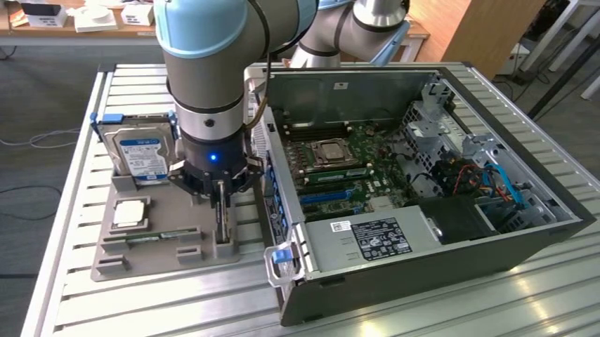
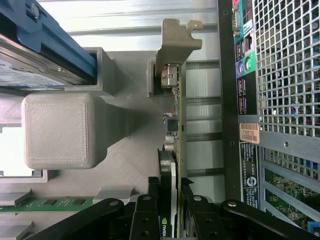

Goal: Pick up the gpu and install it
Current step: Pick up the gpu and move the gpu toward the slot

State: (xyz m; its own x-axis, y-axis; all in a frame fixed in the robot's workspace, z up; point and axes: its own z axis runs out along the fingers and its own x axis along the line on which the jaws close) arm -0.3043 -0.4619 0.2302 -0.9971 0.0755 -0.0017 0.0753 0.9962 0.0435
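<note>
The gpu (image 1: 221, 223) stands on edge in a slot of the grey holder tray (image 1: 140, 261), just beside the open computer case (image 1: 450, 253). My gripper (image 1: 218, 195) reaches straight down onto it from above. In the wrist view the gpu (image 2: 173, 125) shows edge-on, a thin board with a dark cooler and a metal bracket at its far end. My gripper (image 2: 170, 202) is shut on it, with black fingers (image 2: 149, 210) pressed against both faces. The card's lower edge still sits at the holder; whether it has risen I cannot tell.
A silver hard drive (image 1: 140, 151) with a blue-white label stands upright in the tray. A processor (image 1: 129, 214) and a green memory stick (image 1: 154, 237) lie nearby. The case's motherboard (image 1: 338, 168) has blue slots (image 1: 328, 196). The case's perforated rear panel (image 2: 285, 75) is close beside the card.
</note>
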